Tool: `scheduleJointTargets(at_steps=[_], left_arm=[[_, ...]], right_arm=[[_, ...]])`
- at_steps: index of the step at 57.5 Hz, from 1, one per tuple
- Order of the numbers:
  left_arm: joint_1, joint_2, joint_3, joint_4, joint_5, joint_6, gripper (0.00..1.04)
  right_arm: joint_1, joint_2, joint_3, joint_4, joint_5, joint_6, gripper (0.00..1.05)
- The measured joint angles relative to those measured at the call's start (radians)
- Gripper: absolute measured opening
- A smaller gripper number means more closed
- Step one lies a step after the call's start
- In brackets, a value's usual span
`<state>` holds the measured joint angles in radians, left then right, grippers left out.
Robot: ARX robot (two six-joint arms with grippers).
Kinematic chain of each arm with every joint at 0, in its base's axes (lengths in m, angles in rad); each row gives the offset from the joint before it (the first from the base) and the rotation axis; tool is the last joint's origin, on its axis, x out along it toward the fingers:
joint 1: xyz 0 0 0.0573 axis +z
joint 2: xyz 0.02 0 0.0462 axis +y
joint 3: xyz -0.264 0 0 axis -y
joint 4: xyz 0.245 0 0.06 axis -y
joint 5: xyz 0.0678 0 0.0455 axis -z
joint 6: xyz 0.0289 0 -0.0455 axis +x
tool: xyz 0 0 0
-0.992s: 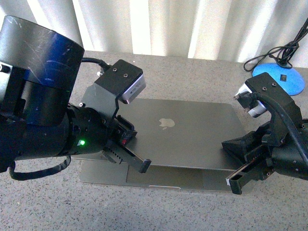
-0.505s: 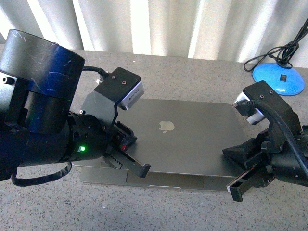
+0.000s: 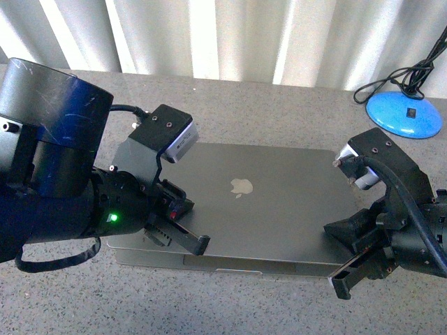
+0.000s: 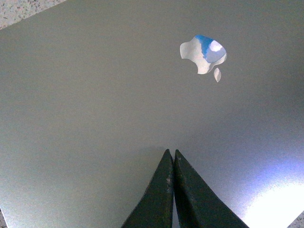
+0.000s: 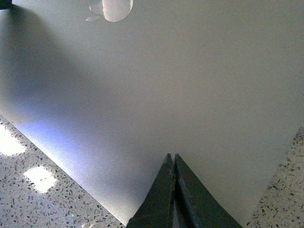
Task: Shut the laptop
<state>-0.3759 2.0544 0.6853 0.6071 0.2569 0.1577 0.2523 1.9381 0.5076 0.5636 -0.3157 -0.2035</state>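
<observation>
The space-grey laptop (image 3: 272,209) lies on the speckled table with its lid almost flat on the base; a thin strip of the base shows along the near edge. The apple logo (image 3: 242,186) faces up. My left gripper (image 3: 203,244) is shut, its tip over the lid's near left edge. My right gripper (image 3: 340,271) is shut at the near right corner. In the left wrist view the shut gripper (image 4: 172,153) points onto the lid (image 4: 95,104) below the logo (image 4: 204,54). The right wrist view has the shut gripper (image 5: 171,156) over the lid (image 5: 190,80) near its edge.
A blue round lamp base (image 3: 405,114) with a black cable (image 3: 401,73) sits at the far right of the table. Pale curtains (image 3: 223,35) hang behind the table's far edge. Speckled tabletop (image 5: 33,190) shows beside the lid.
The lid has come down from a raised slant to nearly flat on the base. Both grippers have moved lower and a little nearer along with it.
</observation>
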Motion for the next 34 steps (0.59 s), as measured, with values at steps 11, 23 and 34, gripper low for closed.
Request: scheduleJointTargets(at_steps=[11,23,34], left_arm=[[0.01,0.018,-0.002,0.014,0.015,-0.006,0.04],[0.021,0.029,-0.007,0.023,0.034,-0.011,0.04],[0.029,0.042,-0.008,0.036,0.05,-0.021,0.04]], right_arm=[[0.0,0.013,0.004,-0.013,0.007,-0.004,0.01],[0.0,0.019,0.009,-0.026,0.015,-0.006,0.01],[0.001,0.023,0.015,-0.037,0.026,-0.009,0.01]])
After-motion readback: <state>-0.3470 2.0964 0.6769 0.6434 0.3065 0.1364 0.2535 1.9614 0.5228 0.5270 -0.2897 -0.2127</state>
